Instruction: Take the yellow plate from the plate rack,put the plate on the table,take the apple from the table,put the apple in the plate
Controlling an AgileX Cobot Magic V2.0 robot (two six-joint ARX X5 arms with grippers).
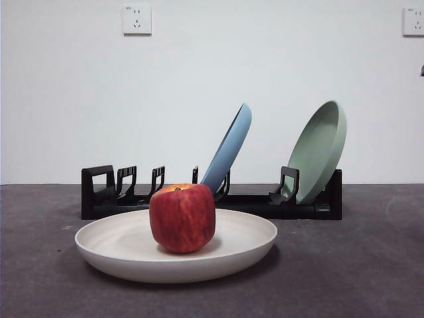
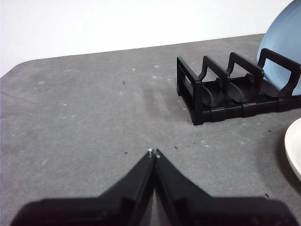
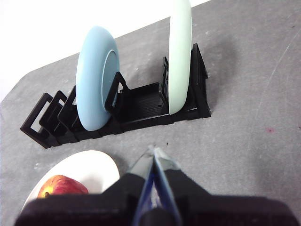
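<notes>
Both steps apparently finished: apple (image 1: 182, 218) resting in yellow plate (image 1: 119, 248), flat on the table (image 1: 371, 265) just in front of the plate rack (image 1: 265, 204).
Left gripper (image 2: 154, 152) and right gripper (image 3: 153, 149) both pressed together, holding nothing, apart from the plate. No readable writing or brand anywhere.

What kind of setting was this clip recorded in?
Probably a lab or test bench, not a real kitchen: a bare dark grey table, a plain white wall with power sockets, and only a plate rack as props.
</notes>
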